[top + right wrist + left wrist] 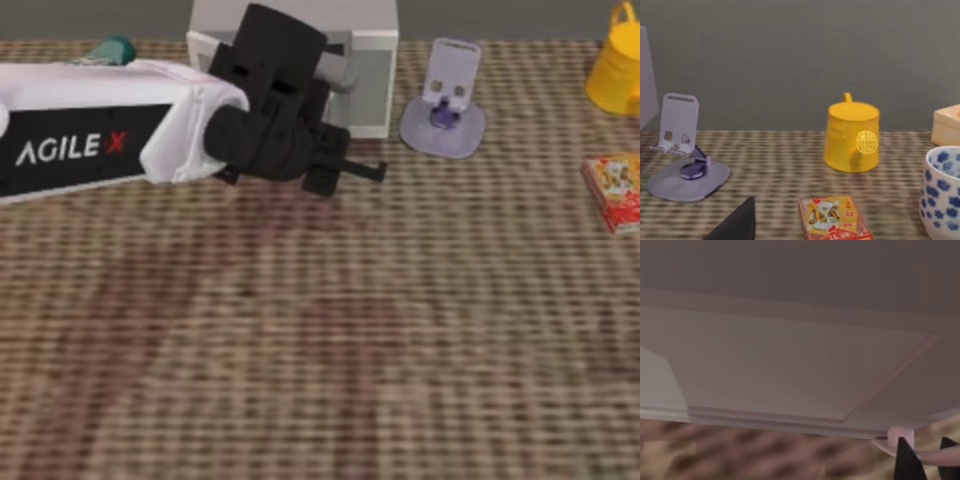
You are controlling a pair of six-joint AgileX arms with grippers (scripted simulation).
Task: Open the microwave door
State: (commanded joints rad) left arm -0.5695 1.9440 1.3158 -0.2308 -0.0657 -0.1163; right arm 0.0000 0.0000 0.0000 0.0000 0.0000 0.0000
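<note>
The light-grey microwave [370, 20] stands at the back middle of the table. My left arm reaches in from the left, and its black gripper [365, 172] hangs low in front of the microwave, hiding most of the microwave door [790, 360]. A grey handle [342, 72] shows just past the gripper. In the left wrist view the door panel fills the picture. Two dark fingertips [905, 460] stand apart near its lower corner with only the tabletop and part of the far phone stand showing between them. My right arm is out of the top view; one dark finger [740, 222] shows in its wrist view.
A lilac phone stand [445, 105] sits just right of the microwave. A teal sneaker [112, 48] peeks out behind my left arm. At the far right stand a yellow watering can [618, 65], a card box [615, 190], a blue-flowered cup [945, 190] and a wooden box [947, 125].
</note>
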